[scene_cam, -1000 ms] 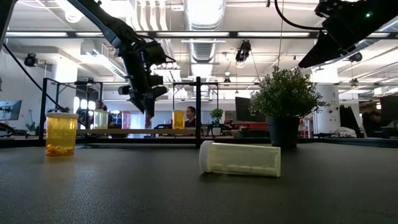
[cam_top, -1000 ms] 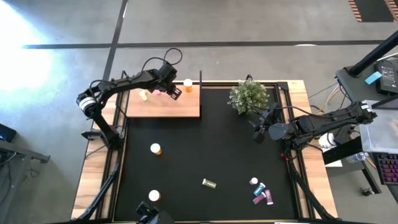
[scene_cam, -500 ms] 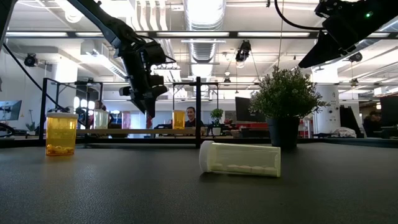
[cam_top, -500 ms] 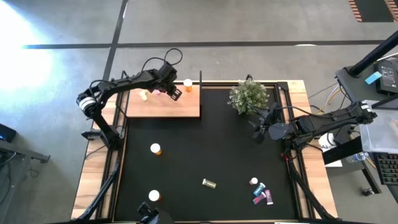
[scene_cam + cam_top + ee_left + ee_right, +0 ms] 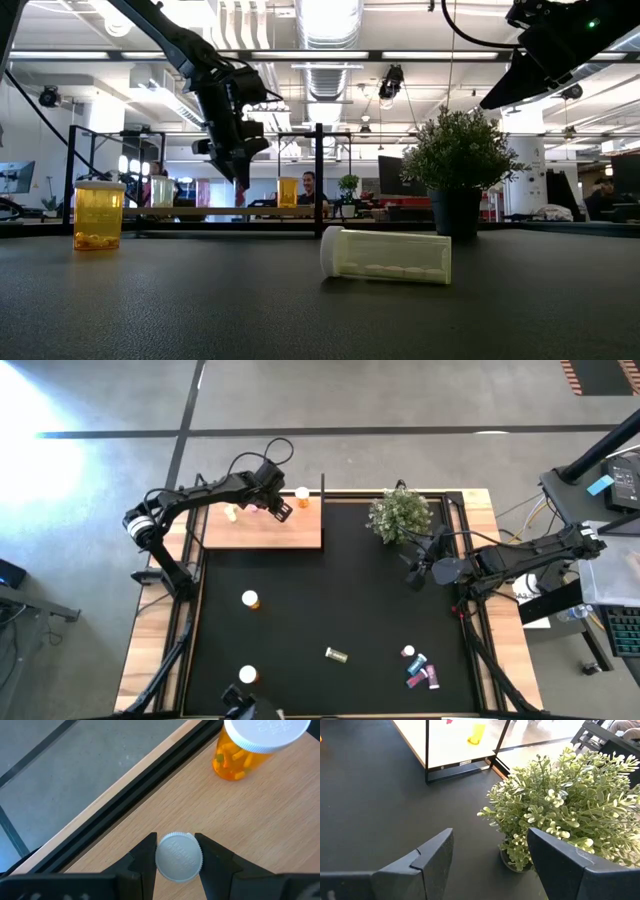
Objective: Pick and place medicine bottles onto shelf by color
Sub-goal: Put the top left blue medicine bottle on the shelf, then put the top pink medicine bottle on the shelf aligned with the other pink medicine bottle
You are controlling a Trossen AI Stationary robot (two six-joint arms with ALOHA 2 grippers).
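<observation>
Shelf of light wood borders black mat.

A grey concrete floor crossed by dark lines fills the upper part of the high view. In the low view, an open ceiling with ducts and strip lights tops an office with monitors.

Left pincer points straight down, fingers clamped on a white-capped bottle. Right pincer hangs forward, jaws spread, empty.
</observation>
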